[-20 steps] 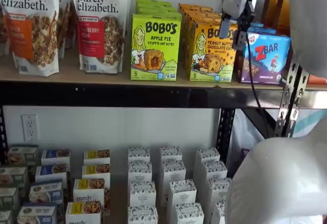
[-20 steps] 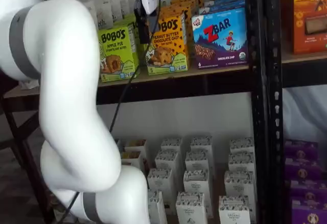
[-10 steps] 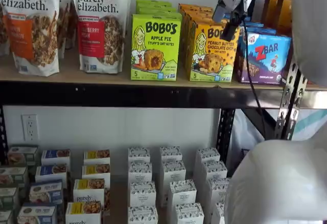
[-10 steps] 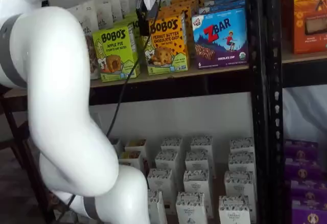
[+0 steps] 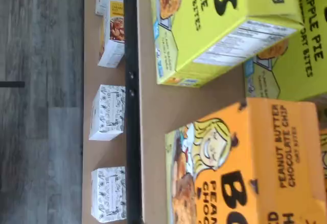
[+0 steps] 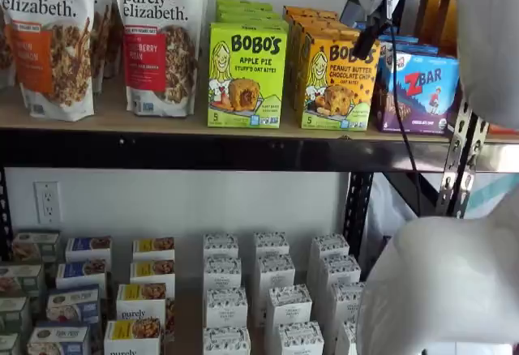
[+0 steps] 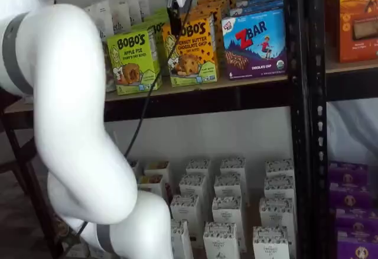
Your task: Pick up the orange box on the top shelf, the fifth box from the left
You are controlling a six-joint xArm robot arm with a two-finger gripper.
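Above the orange box [image 6: 337, 82] your gripper [image 6: 366, 37] partly blocks its top corner; fingers look side-on, so you can't see a gap, though they're spread wide.

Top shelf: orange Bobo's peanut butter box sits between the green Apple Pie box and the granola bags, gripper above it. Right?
Not quite. In both shelf views the orange box sits between the Apple Pie box and the ZBar box, not the granola bags. The gripper is above it.
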